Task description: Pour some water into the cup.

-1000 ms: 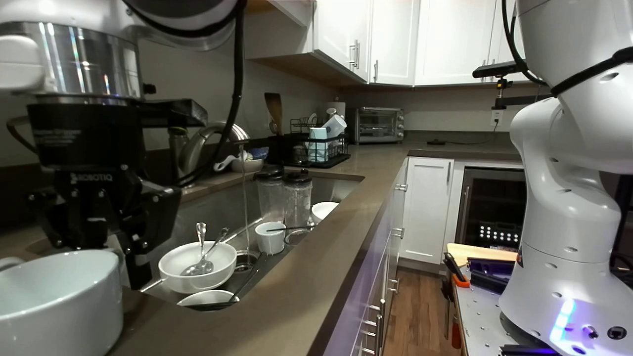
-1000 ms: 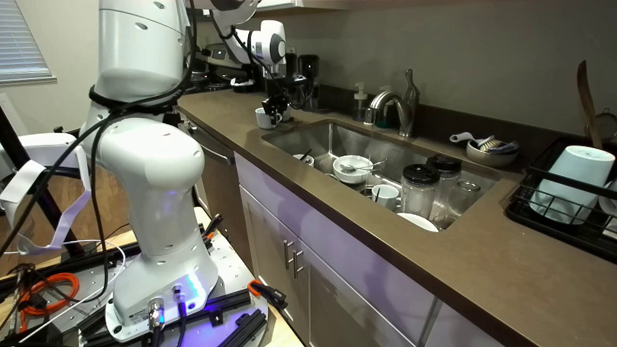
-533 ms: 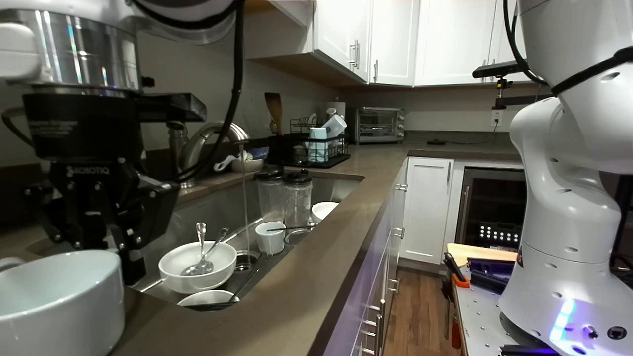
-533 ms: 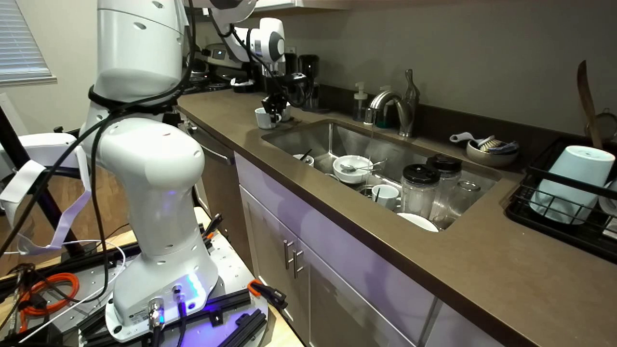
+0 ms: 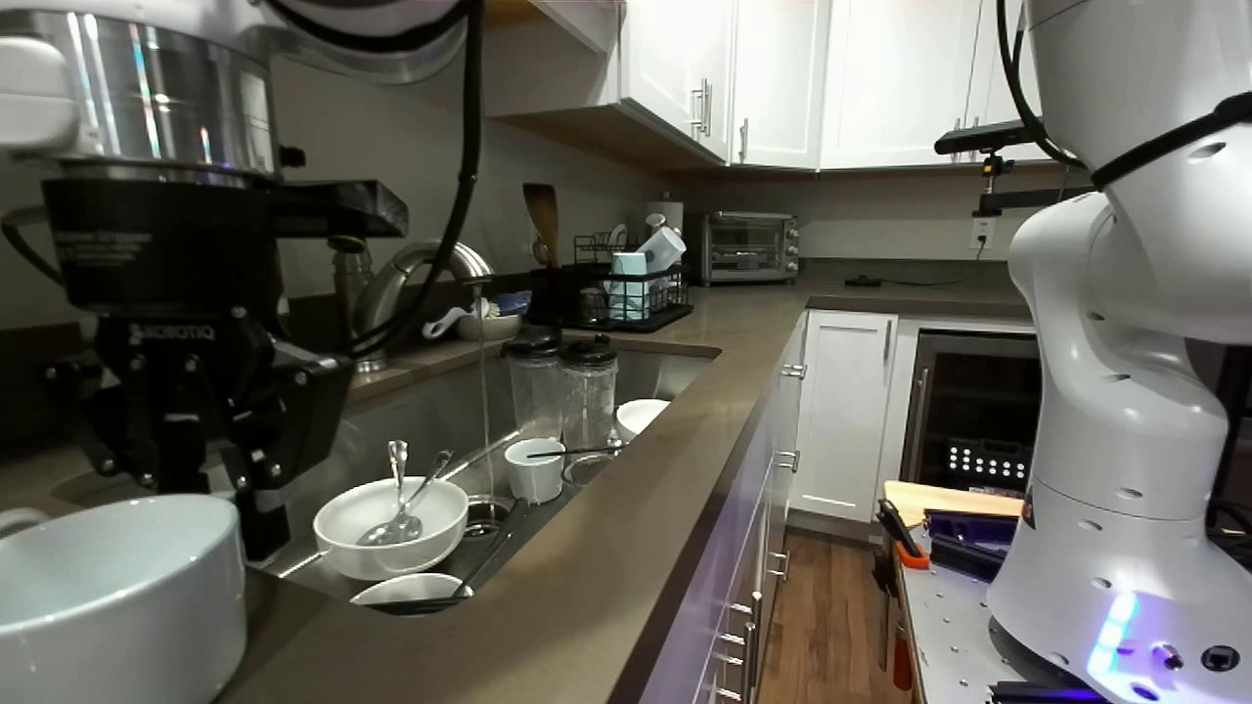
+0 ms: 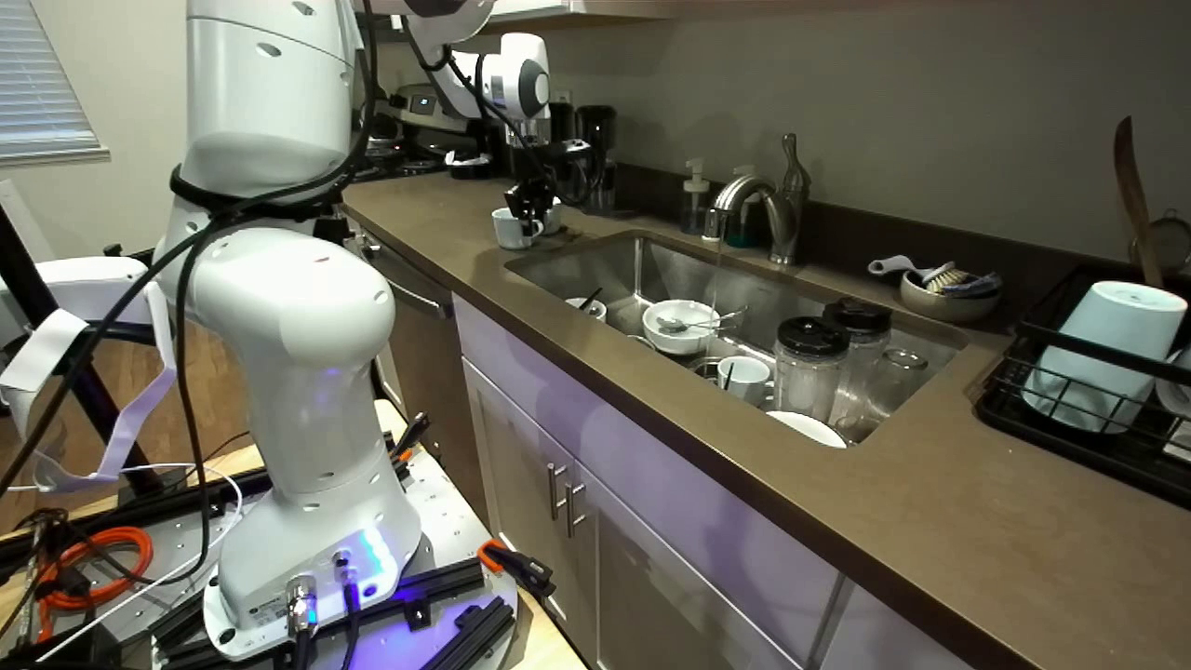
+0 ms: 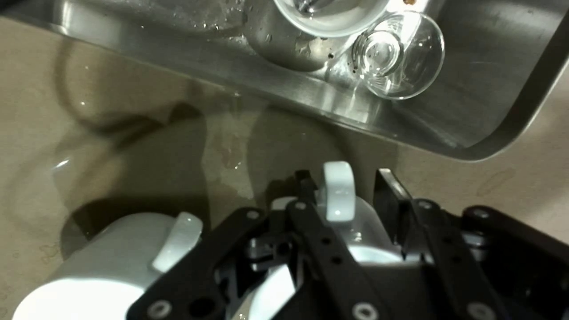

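Both exterior views show us the worktop (image 6: 949, 502) and its sink (image 6: 675, 274), water (image 5: 486, 401) falling in. The pincer (image 7: 344, 178) stands with fingers (image 7: 389, 202) apart; a white bowl (image 5: 391, 565) in the sink holds cutlery (image 5: 401, 529). On the worktop beside the sink is the white cup (image 6: 507, 233), and the wrist view alone shows us its handle (image 7: 340, 191) between the fingers.
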Controlling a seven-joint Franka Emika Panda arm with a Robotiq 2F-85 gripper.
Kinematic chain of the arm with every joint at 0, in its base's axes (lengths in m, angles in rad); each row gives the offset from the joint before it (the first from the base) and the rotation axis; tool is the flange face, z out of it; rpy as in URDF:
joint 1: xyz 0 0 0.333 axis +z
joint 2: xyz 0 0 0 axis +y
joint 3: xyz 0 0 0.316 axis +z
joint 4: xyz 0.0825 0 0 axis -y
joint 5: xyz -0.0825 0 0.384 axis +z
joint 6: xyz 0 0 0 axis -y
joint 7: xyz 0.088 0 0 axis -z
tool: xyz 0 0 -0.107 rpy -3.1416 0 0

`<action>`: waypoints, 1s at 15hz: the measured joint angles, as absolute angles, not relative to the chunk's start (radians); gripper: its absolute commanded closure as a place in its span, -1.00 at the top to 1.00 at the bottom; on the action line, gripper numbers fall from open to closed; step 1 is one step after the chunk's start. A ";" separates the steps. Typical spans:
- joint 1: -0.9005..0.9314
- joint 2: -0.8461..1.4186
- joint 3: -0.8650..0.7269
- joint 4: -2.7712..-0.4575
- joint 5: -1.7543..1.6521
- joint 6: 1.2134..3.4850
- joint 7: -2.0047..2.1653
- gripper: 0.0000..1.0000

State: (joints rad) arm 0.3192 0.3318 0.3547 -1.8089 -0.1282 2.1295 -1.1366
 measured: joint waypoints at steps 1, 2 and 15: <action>0.319 0.332 0.355 -1.809 -0.128 2.130 -1.137 -0.59; 0.319 0.332 0.355 -1.809 -0.128 2.130 -1.137 -0.72; 0.319 0.332 0.355 -1.809 -0.126 2.135 -1.137 0.01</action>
State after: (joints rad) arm 0.3189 0.3319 0.3549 -1.8090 -0.1260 2.1349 -1.1366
